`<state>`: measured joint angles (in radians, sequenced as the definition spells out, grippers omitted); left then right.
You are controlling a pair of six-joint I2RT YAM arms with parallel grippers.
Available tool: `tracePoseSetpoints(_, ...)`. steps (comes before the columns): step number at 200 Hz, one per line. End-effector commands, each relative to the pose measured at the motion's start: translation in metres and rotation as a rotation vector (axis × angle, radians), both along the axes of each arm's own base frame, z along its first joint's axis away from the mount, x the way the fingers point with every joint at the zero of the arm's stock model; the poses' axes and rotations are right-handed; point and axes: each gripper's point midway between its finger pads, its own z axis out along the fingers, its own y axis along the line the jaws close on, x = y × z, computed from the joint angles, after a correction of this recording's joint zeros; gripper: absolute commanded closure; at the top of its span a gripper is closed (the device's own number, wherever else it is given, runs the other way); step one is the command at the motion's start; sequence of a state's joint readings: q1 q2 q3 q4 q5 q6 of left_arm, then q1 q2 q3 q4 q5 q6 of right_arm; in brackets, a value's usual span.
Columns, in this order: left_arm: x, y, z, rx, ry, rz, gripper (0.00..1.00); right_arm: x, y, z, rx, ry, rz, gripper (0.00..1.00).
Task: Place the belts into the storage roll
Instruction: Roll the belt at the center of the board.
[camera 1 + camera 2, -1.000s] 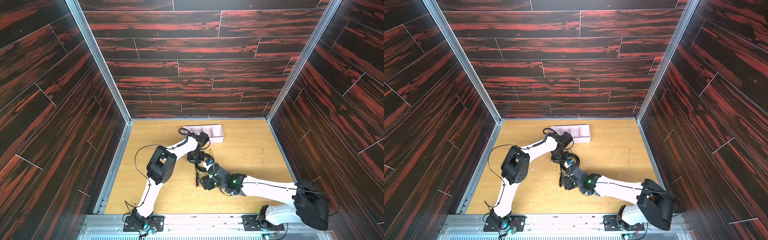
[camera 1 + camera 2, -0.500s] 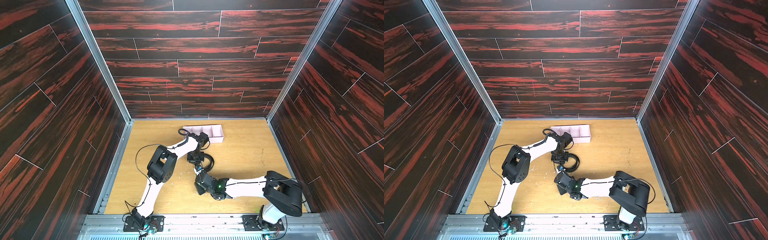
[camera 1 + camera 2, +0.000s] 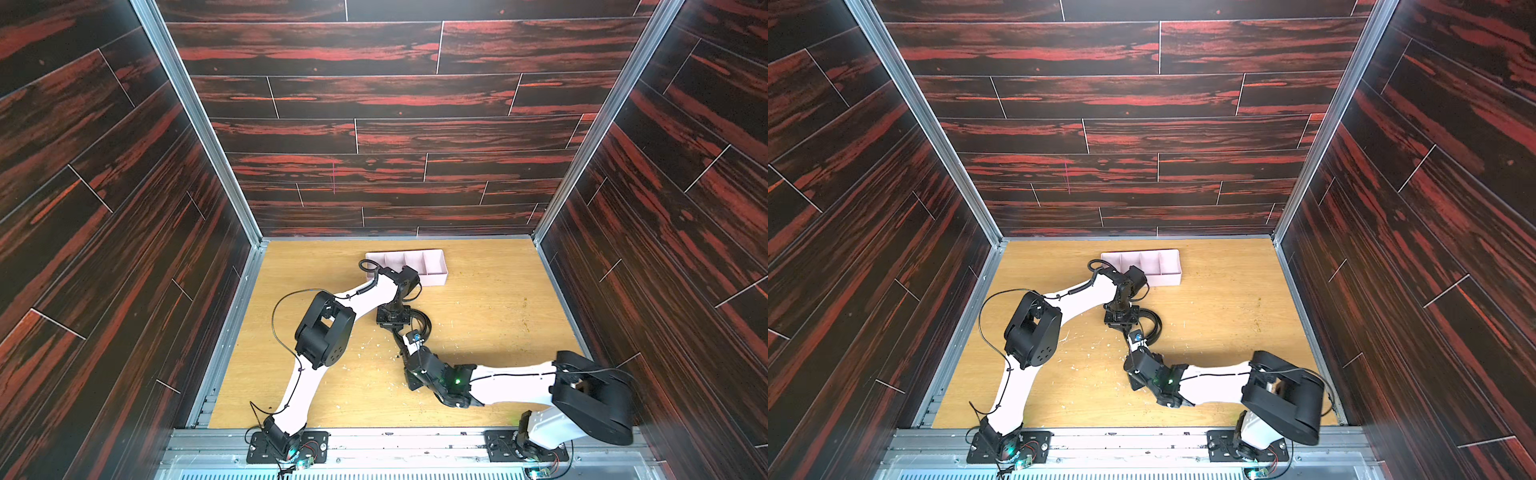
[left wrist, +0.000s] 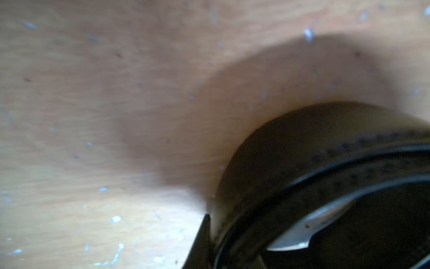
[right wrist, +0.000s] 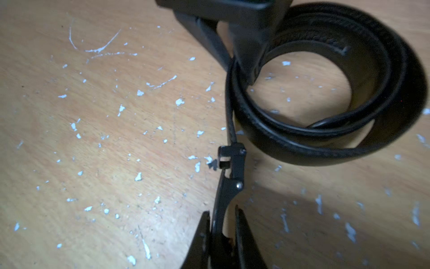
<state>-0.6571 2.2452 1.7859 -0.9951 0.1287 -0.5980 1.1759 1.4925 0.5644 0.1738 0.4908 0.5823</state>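
The right gripper is closed on the black buckle of the coiled black leather-like belt; the left gripper pinches the coil wall. The coil rests on the wooden table, near the empty-looking pale pink divided tray, so I judge the placing is not yet done.

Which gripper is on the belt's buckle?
The right gripper, pinching the metal buckle that juts from the coiled belt; the left gripper instead straddles the coil's wall, one finger inside the loop.
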Motion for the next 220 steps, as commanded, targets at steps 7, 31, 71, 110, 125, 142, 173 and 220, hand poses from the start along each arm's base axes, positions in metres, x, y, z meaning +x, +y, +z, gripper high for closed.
tracePoseSetpoints(7, 0.008, 0.020, -0.004, 0.062, -0.025, -0.011, 0.96, -0.007, -0.032, -0.014, -0.051, 0.030, -0.064, 1.00)
tracePoseSetpoints(31, 0.006, 0.021, -0.004, 0.067, -0.019, -0.019, 0.98, -0.007, -0.046, -0.017, -0.058, 0.037, -0.105, 1.00)
tracePoseSetpoints(71, -0.001, 0.027, -0.003, 0.080, -0.003, -0.054, 1.00, -0.002, -0.059, -0.018, -0.043, 0.050, -0.140, 1.00)
tracePoseSetpoints(110, -0.007, 0.044, -0.003, 0.165, 0.008, -0.071, 1.00, 0.005, -0.067, -0.033, -0.015, 0.091, -0.150, 0.97)
tracePoseSetpoints(125, -0.011, 0.043, -0.004, 0.153, 0.027, -0.025, 1.00, 0.007, -0.062, -0.032, -0.024, 0.098, -0.140, 0.89)
tracePoseSetpoints(142, -0.015, 0.031, -0.006, 0.084, 0.050, 0.044, 1.00, 0.009, -0.057, -0.031, -0.036, 0.112, -0.145, 0.80)
tracePoseSetpoints(173, -0.020, 0.031, -0.001, 0.072, 0.067, 0.141, 1.00, 0.010, -0.061, -0.015, -0.034, 0.131, -0.207, 0.52)
tracePoseSetpoints(220, -0.031, 0.049, 0.007, 0.138, 0.081, 0.340, 1.00, 0.005, -0.073, 0.020, -0.027, 0.224, -0.344, 0.23)
